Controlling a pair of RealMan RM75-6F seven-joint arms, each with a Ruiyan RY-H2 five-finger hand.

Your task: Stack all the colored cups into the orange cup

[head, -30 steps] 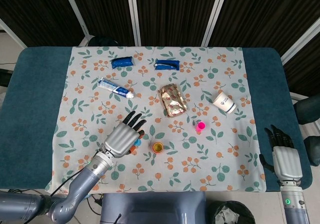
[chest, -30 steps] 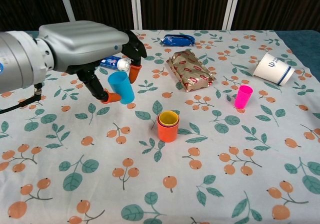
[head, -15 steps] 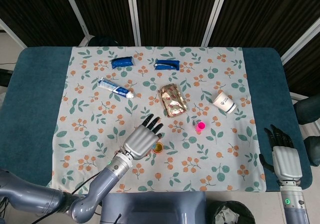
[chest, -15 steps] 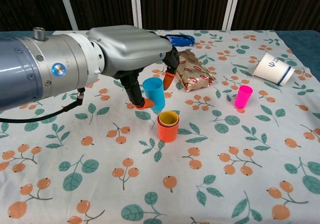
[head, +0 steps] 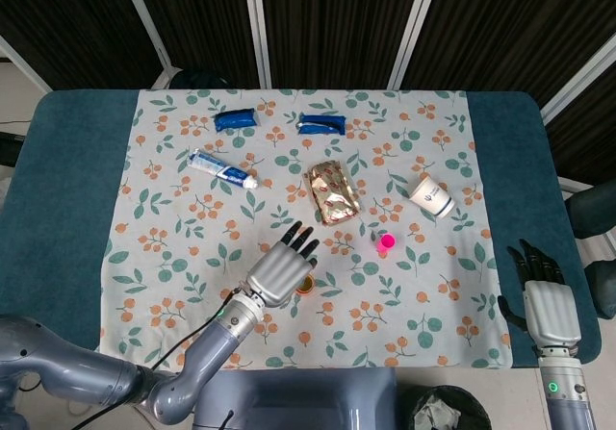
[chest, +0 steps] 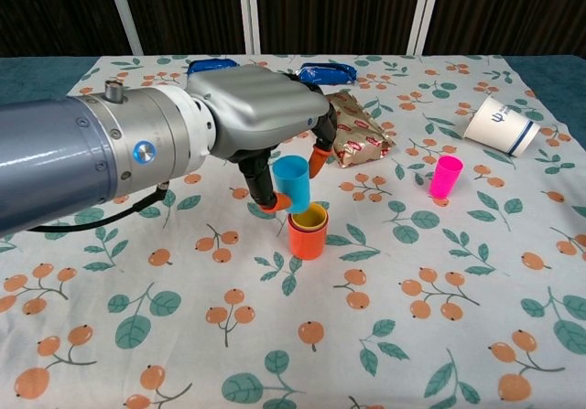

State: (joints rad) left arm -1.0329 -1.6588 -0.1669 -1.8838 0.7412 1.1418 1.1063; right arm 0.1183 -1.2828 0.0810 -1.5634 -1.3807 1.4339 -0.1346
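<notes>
My left hand (chest: pixel 261 121) (head: pixel 282 269) pinches a blue cup (chest: pixel 294 182) and holds it tilted just above the left rim of the orange cup (chest: pixel 308 233). A yellow cup (chest: pixel 309 215) sits nested inside the orange cup. In the head view the hand covers the blue cup and part of the orange cup (head: pixel 306 287). A pink cup (chest: pixel 445 176) (head: pixel 386 242) stands upright to the right, apart from the stack. My right hand (head: pixel 547 296) rests off the cloth at the table's right edge, fingers apart, holding nothing.
A white paper cup (chest: pixel 499 124) lies on its side at the right. A gold snack packet (chest: pixel 355 130) lies behind the stack. Two blue packets (head: pixel 236 119) (head: pixel 320 123) and a toothpaste tube (head: pixel 221 168) lie at the back of the floral cloth (chest: pixel 412 336).
My left hand has carried the blue cup rightwards from the left side of the cloth to just over the orange cup. The right hand has stayed put.
</notes>
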